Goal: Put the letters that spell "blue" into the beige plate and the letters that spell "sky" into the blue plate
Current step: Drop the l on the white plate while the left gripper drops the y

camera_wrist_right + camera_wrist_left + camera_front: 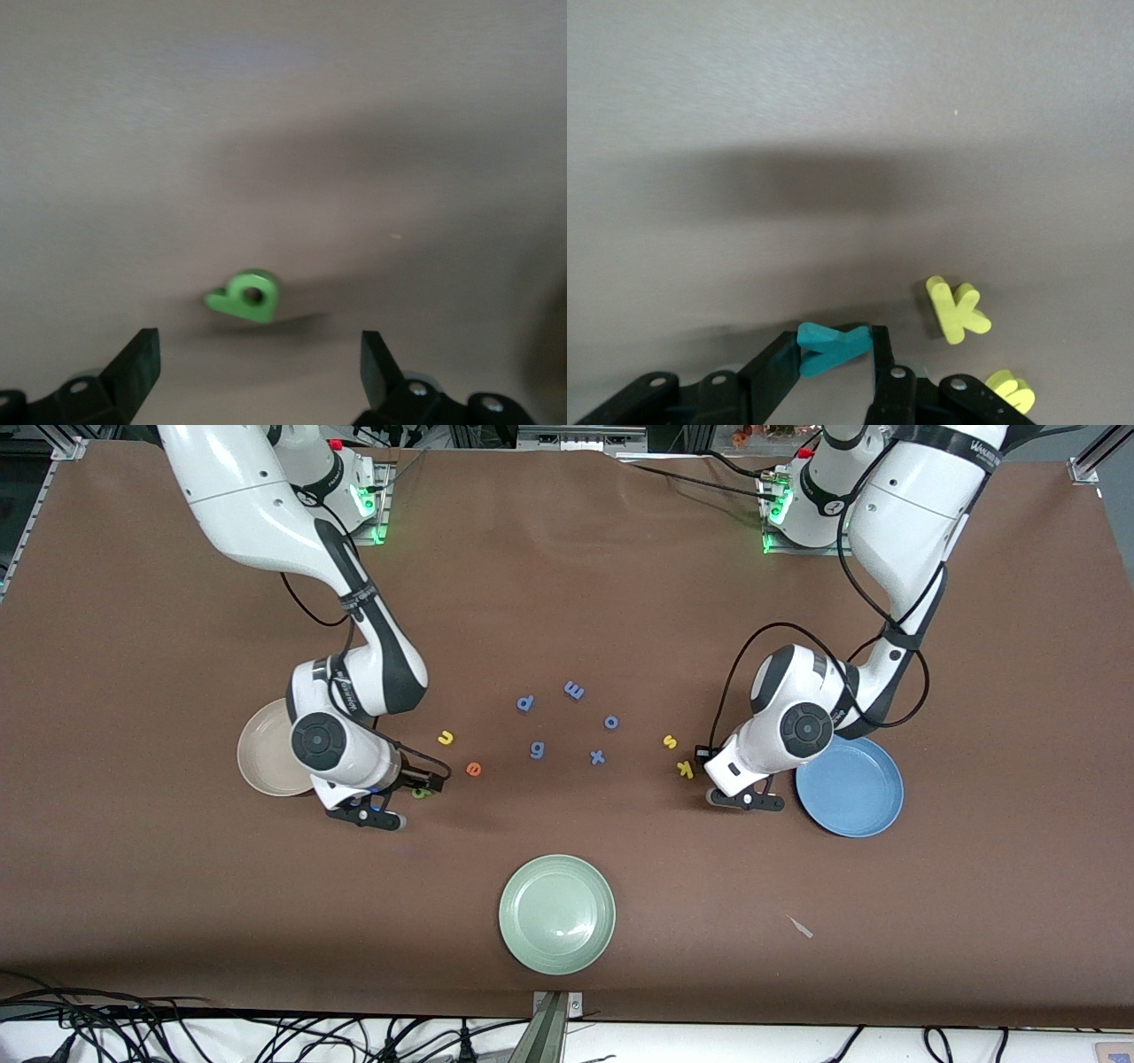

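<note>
My left gripper (746,802) (833,354) is shut on the teal "y" (829,347), low over the table beside the blue plate (850,786). The yellow "k" (685,769) (957,310) and yellow "s" (671,741) (1010,390) lie close by. My right gripper (368,815) (257,354) stands open beside the beige plate (262,755), with nothing between its fingers. A green "b" (422,791) (246,297) lies on the table just ahead of them. The yellow "u" (446,737) and orange "e" (474,769) lie nearby. In the front view the "y" is hidden.
Blue letters "p" (525,703), "m" (574,689), "o" (611,722), "g" (537,750) and "x" (598,757) lie mid-table. A pale green plate (556,914) sits nearer the front camera. A small scrap (801,927) lies toward the left arm's end.
</note>
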### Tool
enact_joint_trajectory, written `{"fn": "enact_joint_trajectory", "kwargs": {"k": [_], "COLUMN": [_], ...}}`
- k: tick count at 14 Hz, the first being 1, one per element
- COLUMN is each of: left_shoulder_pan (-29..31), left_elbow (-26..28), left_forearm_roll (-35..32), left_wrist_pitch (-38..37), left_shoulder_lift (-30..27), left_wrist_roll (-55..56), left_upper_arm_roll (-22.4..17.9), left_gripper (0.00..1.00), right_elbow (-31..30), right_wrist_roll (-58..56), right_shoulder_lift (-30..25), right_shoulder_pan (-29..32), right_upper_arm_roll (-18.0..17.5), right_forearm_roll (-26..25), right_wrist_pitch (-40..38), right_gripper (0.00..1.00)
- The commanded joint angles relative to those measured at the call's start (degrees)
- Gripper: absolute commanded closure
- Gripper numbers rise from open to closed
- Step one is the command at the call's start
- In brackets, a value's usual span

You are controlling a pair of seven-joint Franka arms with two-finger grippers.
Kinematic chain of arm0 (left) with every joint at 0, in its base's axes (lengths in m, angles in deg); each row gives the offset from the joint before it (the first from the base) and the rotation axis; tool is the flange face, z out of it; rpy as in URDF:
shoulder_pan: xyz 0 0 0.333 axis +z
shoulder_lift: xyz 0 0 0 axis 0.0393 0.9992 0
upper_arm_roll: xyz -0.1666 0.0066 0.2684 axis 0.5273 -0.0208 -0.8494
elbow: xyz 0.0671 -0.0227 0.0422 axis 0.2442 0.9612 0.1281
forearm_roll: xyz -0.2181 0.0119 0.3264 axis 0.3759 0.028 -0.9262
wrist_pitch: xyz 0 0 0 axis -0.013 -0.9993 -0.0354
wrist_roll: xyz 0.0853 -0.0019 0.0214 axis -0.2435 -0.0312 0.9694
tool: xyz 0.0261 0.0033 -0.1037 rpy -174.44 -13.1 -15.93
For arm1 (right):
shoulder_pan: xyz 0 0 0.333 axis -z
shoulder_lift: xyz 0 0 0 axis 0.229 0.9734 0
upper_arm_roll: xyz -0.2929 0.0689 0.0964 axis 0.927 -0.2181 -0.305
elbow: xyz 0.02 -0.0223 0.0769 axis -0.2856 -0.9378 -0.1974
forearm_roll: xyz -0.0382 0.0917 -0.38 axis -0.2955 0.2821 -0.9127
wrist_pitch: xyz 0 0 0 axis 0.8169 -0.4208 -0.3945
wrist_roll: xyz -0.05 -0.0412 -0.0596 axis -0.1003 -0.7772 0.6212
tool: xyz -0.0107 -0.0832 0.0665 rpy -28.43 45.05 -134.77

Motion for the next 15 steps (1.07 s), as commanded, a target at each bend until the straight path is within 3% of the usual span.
{"fn": "enact_joint_trajectory", "kwargs": {"k": [1, 4, 8, 9, 11, 12, 13, 15], "left_shoulder_pan": [3.08, 9.31, 16.09, 16.19, 16.19, 16.19, 16.11, 15.32], "left_elbow": [6.53, 9.09, 9.88, 9.8, 9.8, 9.8, 9.62, 9.27], "left_forearm_roll": [-1.53, -1.53, -1.44, -1.44, -1.44, -1.44, -1.44, -0.92], "left_wrist_pitch": [-0.47, -0.56, -1.53, -1.44, -1.17, -1.09, -1.08, -1.0], "left_shoulder_lift": [-8.06, -12.11, -11.95, -11.68, -11.6, -11.59, -11.42, -11.33], "left_wrist_roll": [-0.99, -10.89, -25.59, -25.78, -25.79, -25.7, -25.7, -25.17], "left_upper_arm_roll": [0.03, 0.12, 0.03, -0.06, -0.06, 0.03, 0.03, 0.12], "left_gripper": [0.8, 0.8, 0.79, 0.74, 0.29, 0.22, 0.22, 0.22], "right_elbow": [2.99, 3.08, 3.08, 3.08, 3.08, 3.08, 3.08, 3.08], "right_wrist_roll": [1.29, 1.2, 1.02, 1.02, 1.02, 0.93, 0.93, 0.85], "right_shoulder_lift": [2.11, 3.34, 3.34, 3.34, 3.69, 3.78, 3.95, 4.13], "right_shoulder_pan": [-0.82, -0.73, -0.29, -0.2, -0.11, -0.11, -0.11, -0.11], "right_upper_arm_roll": [0.23, 0.23, 0.31, 0.31, 0.31, 0.31, 0.31, 0.31], "right_forearm_roll": [0.86, 0.42, 0.42, 0.6, 0.69, 0.69, 0.69, 0.69], "right_wrist_pitch": [0.29, 0.46, 0.55, 0.55, 1.6, 2.04, 2.13, 2.13], "right_gripper": [0.0, 0.0, 0.02, 0.06, 0.09, 0.12, 0.12, 0.29]}}
